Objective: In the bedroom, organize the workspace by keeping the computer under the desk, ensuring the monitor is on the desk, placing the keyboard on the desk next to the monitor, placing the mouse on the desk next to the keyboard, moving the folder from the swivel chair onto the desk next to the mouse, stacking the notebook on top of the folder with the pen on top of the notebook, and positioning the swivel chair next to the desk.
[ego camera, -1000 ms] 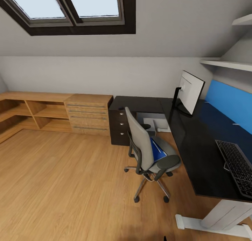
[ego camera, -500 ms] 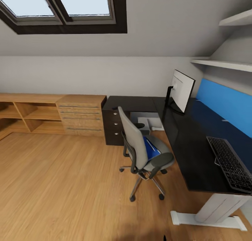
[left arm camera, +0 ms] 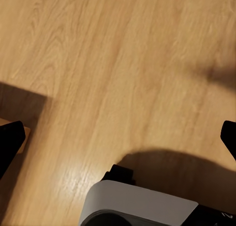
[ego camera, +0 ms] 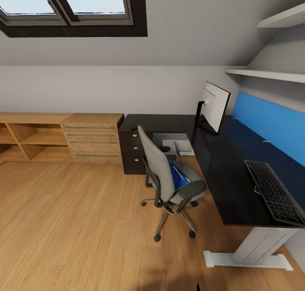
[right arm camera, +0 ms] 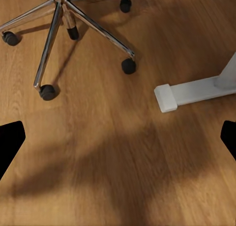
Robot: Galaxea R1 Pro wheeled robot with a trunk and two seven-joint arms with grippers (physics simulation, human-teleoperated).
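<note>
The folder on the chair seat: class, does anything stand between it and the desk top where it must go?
The folder lies on the swivel chair, whose black armrest rises on the side facing the desk. Beyond that, the desk top beside the keyboard looks bare.

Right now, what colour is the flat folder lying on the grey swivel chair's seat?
Bright blue folder, clearest in the head view.
</note>
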